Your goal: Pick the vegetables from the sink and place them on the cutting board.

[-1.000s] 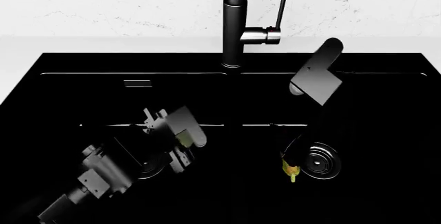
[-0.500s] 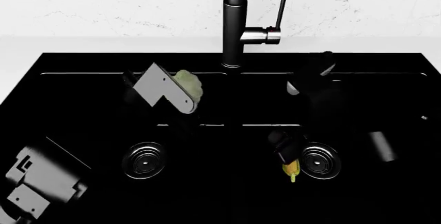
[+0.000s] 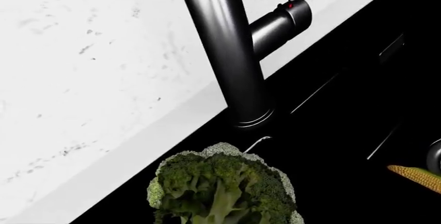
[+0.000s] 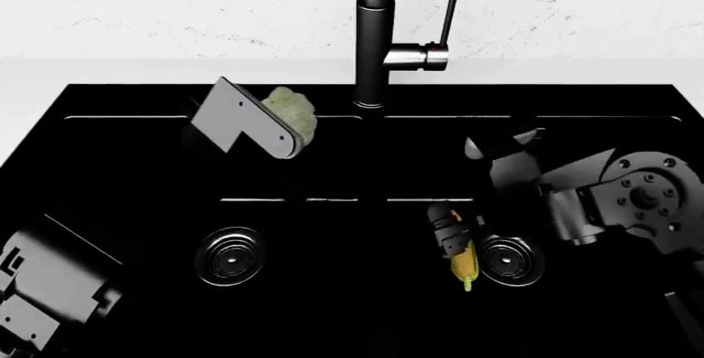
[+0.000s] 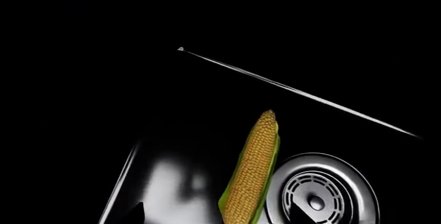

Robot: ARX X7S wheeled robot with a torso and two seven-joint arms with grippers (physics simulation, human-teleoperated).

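Lying lengthwise beside drain (image 5: 318,193), corn cob (image 5: 251,170) tip toward back wall.

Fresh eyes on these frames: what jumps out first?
Colour against the black sink: the yellow corn cob lying beside the right basin's drain, with the right gripper at its end. Then the green broccoli floret at the left gripper, up by the rear rim left of the faucet.

The faucet (image 4: 374,36) stands just beside the raised broccoli floret (image 4: 290,113).
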